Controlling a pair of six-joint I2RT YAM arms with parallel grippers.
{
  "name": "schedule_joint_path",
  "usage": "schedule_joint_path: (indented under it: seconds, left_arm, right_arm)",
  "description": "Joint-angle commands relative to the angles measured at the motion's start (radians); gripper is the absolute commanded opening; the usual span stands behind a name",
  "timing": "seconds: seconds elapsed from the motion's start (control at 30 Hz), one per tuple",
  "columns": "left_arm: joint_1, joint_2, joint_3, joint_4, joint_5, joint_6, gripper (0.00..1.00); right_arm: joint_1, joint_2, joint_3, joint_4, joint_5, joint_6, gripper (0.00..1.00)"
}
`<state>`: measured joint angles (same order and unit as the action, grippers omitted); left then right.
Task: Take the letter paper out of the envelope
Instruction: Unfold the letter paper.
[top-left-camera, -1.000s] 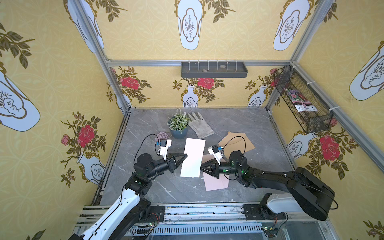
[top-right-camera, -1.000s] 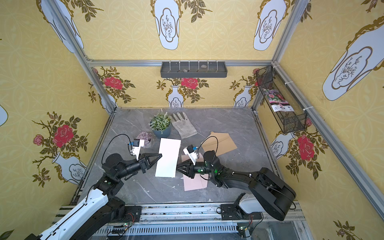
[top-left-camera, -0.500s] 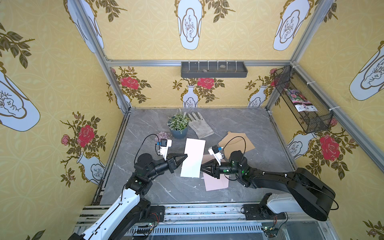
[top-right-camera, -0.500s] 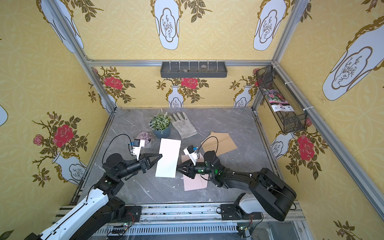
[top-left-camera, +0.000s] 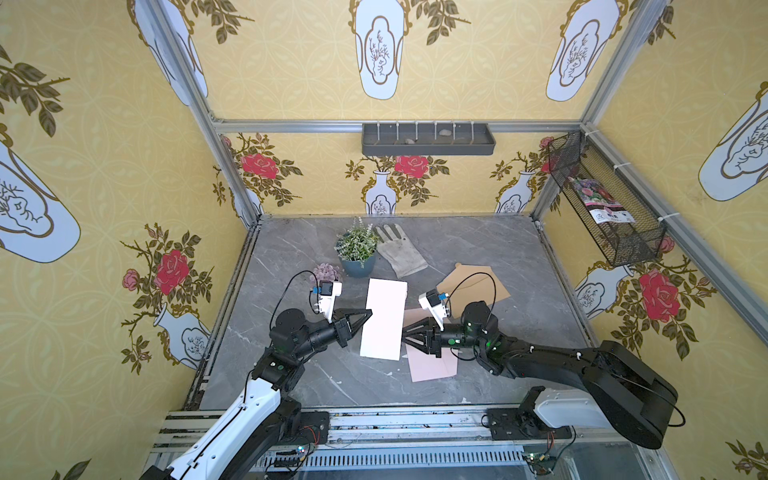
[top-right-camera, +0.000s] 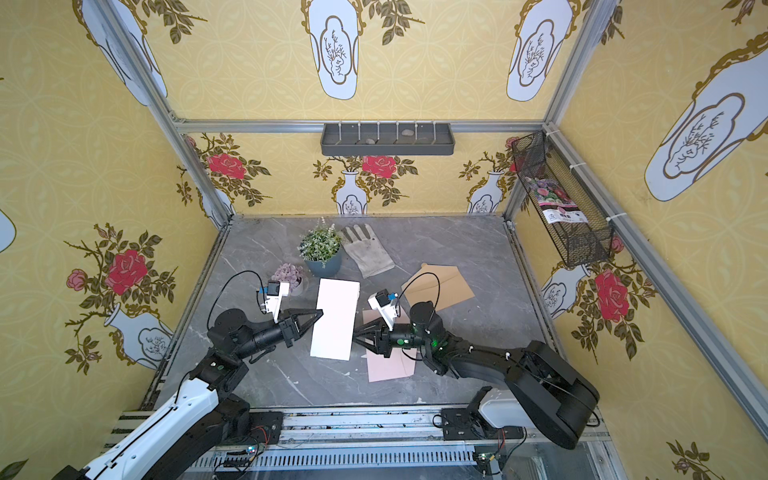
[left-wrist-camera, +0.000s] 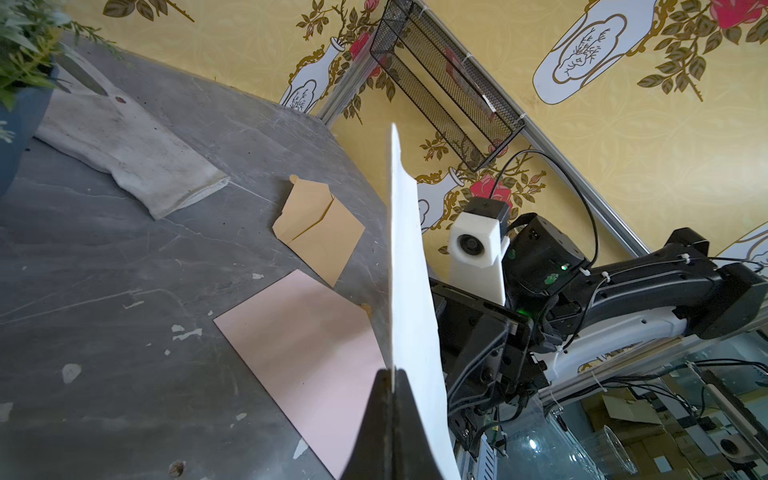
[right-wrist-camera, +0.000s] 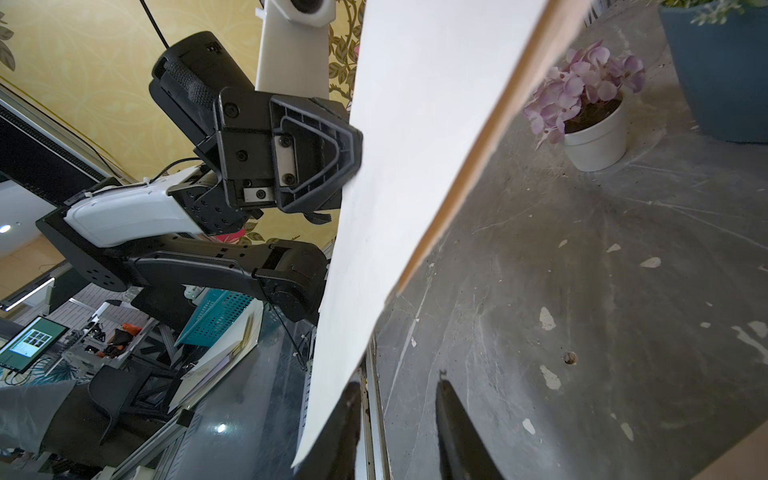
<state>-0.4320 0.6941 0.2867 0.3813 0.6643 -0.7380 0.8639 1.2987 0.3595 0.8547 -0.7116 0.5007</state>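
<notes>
Letter paper (top-left-camera: 384, 318), held above the tabletop (top-left-camera: 490, 245) centre, is pinched by the fully closed left gripper (top-left-camera: 368, 314) at its 9 o'clock edge. With the right gripper (top-left-camera: 404, 331) parted at the 3 o'clock edge and gripping nothing, the sheet could sag or be twisted loose from that single pinch.

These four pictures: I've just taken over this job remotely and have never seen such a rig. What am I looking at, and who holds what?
Two robot arms work over a grey table inside a wallpapered booth. Both top views look down from one camera head overhead; the other two pictures come from cameras on the arms' wrists.

The left gripper is shut on the edge of the white sheet, holding it up off the table; its wrist view shows the pinch on the sheet. The right gripper is at the sheet's opposite edge; in its wrist view the fingers stand apart, with the sheet beside one of them, not clamped.

On the table lie a pink envelope, a brown envelope, a glove, a green plant and a small purple-flowered pot.
</notes>
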Motion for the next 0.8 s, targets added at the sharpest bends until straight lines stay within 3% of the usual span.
schedule_joint_path:
  seconds: [0.0,0.77]
  left_arm:
    - [0.001,-0.001,-0.005,0.03,0.01,0.004,0.0]
    - [0.001,-0.01,-0.014,0.034,0.011,-0.001,0.0]
  right_arm:
    - [0.001,0.004,-0.001,0.003,-0.005,-0.006,0.32]
    - [-0.017,-0.013,-0.009,-0.028,-0.003,-0.017,0.32]
